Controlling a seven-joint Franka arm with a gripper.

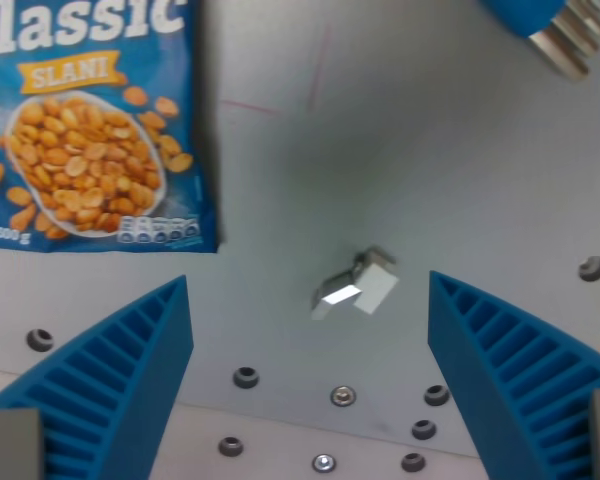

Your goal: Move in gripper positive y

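Observation:
My gripper (310, 330) is open, with its two blue ribbed fingers (120, 370) at the lower left and lower right of the wrist view and nothing between them. A small grey metal block (358, 286) lies on the grey table (400, 150) just above the gap between the fingers, not touched by either. A blue bag of salted peanuts (90, 120), printed "Classic Slani", lies flat at the wrist view's upper left.
A blue-handled tool with metal prongs (550, 30) pokes in at the upper right corner. Several screws and holes (342, 396) dot the table plate near the bottom. Faint red lines (315, 75) mark the table surface at upper middle.

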